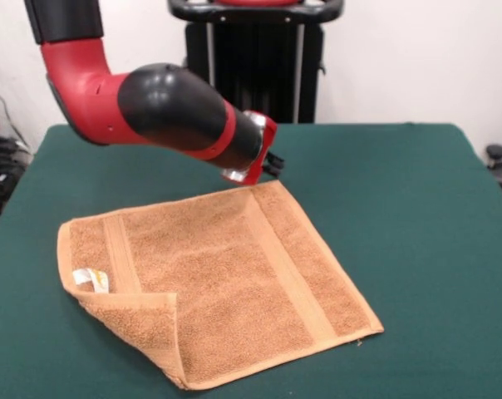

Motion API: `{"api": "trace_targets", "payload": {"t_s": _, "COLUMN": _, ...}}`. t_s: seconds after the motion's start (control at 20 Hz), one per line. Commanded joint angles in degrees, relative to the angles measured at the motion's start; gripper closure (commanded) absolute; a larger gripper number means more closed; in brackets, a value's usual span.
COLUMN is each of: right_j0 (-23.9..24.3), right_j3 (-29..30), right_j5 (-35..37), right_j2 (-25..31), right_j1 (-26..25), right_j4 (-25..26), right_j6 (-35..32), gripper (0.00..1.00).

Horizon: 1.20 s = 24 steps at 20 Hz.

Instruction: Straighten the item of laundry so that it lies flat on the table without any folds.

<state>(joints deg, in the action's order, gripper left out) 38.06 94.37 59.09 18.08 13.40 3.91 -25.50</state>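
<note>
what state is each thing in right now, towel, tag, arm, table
towel: spread on the table, mostly flat, near left corner folded over onto the top
folded corner: lying turned over, pointing toward the towel's middle
white tag: exposed, beside the fold
arm: reaching low above the towel's far corner
gripper: mostly hidden behind the arm's wrist, open or shut not visible
table: green top, bearing only the towel

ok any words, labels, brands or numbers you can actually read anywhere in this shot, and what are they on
Nothing here can be read.
Tag on the towel: white with yellow print, too small and blurred to make out.
Arm and gripper: no legible lettering or logo in view.
Table: no markings.
</note>
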Motion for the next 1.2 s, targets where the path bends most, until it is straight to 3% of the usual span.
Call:
{"api": "trace_targets", "payload": {"t_s": 0.05, "right_j0": -1.24, "right_j3": 4.02, "right_j5": -0.3, "right_j2": 2.68, "right_j1": -0.9, "right_j4": 1.0, "right_j6": -7.08, "gripper": 1.0}}
{"api": "trace_targets", "payload": {"t_s": 0.4, "right_j0": -0.74, "right_j3": 2.03, "right_j5": 4.33, "right_j2": 4.49, "right_j1": 3.86, "right_j4": -0.57, "right_j6": -6.29, "gripper": 1.0}}
{"api": "trace_targets", "payload": {"t_s": 0.9, "right_j0": 5.5, "right_j3": -1.43, "right_j5": -0.24, "right_j2": 9.57, "right_j1": 7.04, "right_j4": -1.56, "right_j6": -0.05, "gripper": 1.0}}
{"api": "trace_targets", "payload": {"t_s": 1.2, "right_j0": 6.42, "right_j3": -5.11, "right_j5": -2.98, "right_j2": 8.8, "right_j1": 7.19, "right_j4": 1.67, "right_j6": -0.54, "gripper": 1.0}}
